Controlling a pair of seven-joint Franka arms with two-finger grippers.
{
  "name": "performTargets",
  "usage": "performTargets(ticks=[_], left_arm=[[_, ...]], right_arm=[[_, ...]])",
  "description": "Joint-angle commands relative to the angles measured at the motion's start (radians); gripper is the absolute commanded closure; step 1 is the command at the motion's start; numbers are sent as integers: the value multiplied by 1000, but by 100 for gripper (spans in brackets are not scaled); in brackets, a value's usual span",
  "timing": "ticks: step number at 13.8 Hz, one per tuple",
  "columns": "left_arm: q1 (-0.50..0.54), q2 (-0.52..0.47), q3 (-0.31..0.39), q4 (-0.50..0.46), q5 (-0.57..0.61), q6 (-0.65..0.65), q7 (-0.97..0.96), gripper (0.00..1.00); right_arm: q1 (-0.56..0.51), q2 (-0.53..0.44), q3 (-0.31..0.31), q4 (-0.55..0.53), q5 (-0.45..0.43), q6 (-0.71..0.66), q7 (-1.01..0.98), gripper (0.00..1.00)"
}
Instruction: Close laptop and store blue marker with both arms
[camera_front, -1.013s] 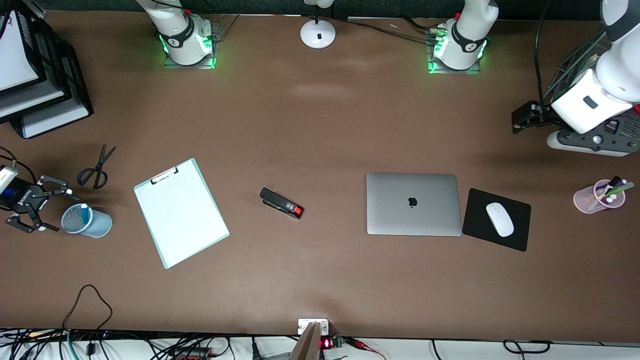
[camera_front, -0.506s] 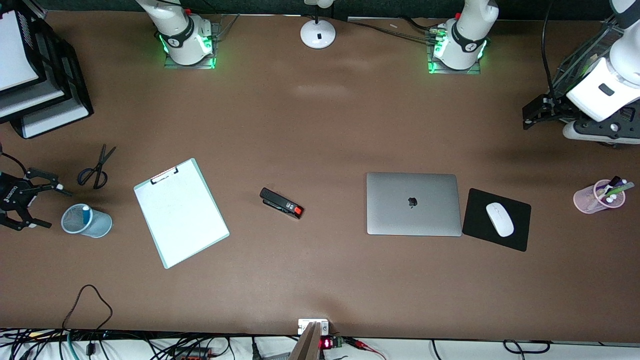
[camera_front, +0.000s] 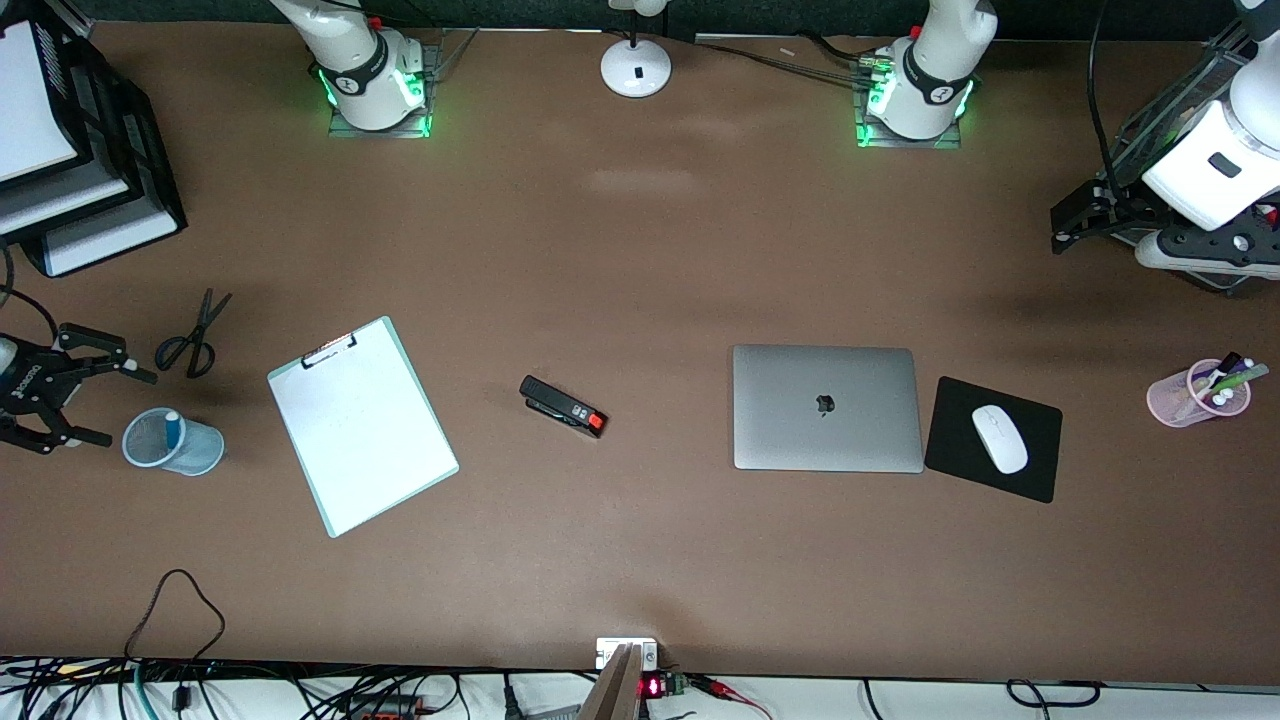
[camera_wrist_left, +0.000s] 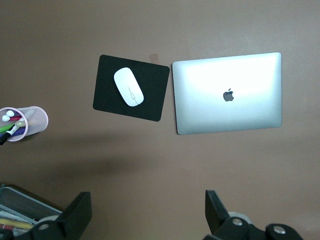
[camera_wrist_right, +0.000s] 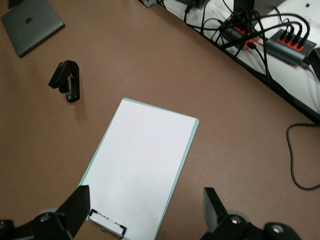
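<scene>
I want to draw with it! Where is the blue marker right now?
In the front view, the blue marker stands in the blue mesh cup at the right arm's end of the table, beside the clipboard, just nearer the camera than the scissors.

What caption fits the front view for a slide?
Laptop shut, blue marker in the blue cup; both grippers open, right beside the cup, left at its table end.

The two other arms at the table's far edge are glossy white with dark grey joint rings, and each base (camera_front: 378, 85) sits on a plate glowing green, with a small red spot near the shoulder. The right gripper (camera_front: 88, 399) is black with 2 thin fingers and white lettering, probably a brand name. Black cables trail along the left arm's white wrist block (camera_front: 1205, 175).
</scene>
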Motion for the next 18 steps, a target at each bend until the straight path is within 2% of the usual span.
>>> performTargets(ticks=[1, 4, 9, 11, 15, 18], left_arm=[[-17, -25, 19, -30, -4, 14, 11, 0], [-17, -33, 19, -29, -4, 10, 11, 0], [-5, -25, 16, -12, -14, -27, 11, 0], [-5, -27, 16, -9, -14, -27, 9, 0], [-5, -27, 10, 3, -14, -50, 8, 0], [-5, -25, 11, 7, -14, -53, 8, 0]], right_arm=[[59, -70, -4, -19, -112, -10, 179, 0], [126, -121, -4, -25, -213, -20, 352, 0], [214, -199, -4, -25, -364, -129, 680, 0], [255, -229, -2, -25, -449, -175, 798, 0], [284, -276, -2, -25, -474, -290, 1053, 0], [283, -339, -1, -80, -510, -307, 1114, 0]])
